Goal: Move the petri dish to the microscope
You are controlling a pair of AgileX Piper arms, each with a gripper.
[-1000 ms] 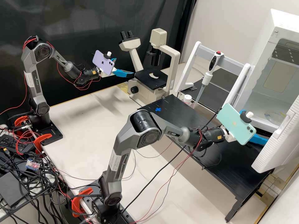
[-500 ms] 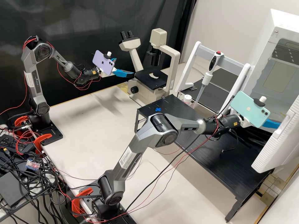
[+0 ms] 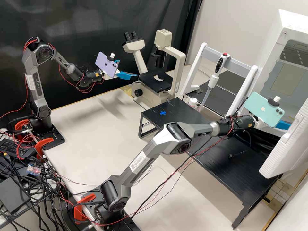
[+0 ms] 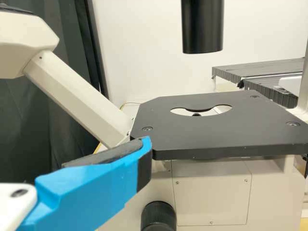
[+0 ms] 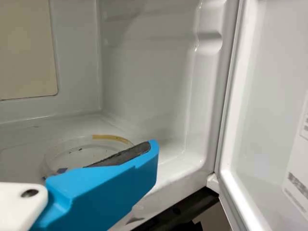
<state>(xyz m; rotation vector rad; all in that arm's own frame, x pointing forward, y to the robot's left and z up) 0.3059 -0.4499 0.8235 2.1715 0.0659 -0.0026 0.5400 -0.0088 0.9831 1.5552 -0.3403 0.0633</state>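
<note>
The left gripper (image 3: pixel 129 69) stands open beside the microscope (image 3: pixel 165 37), near its black stage (image 3: pixel 149 84). In the left wrist view, one blue finger of the left gripper (image 4: pixel 142 156) shows in front of the stage (image 4: pixel 216 139), which has a round opening. My right gripper (image 3: pixel 283 125) is at the white chamber's opening, partly hidden behind its phone. Inside the chamber, the clear petri dish (image 5: pixel 79 147) lies on the floor; the right gripper (image 5: pixel 150 159) is open close to it, one finger covering part of the dish.
The chamber's open door (image 3: pixel 285 146) stands right of the right gripper, and its side wall (image 5: pixel 149 82) rises beyond the dish. A black raised shelf (image 3: pixel 179 110) runs under the right arm. A pipette (image 3: pixel 211 80) hangs on a white frame behind it.
The right arm has stretched out toward the chamber, its gripper shifting right and slightly up in the high view. The left arm has stayed still.
</note>
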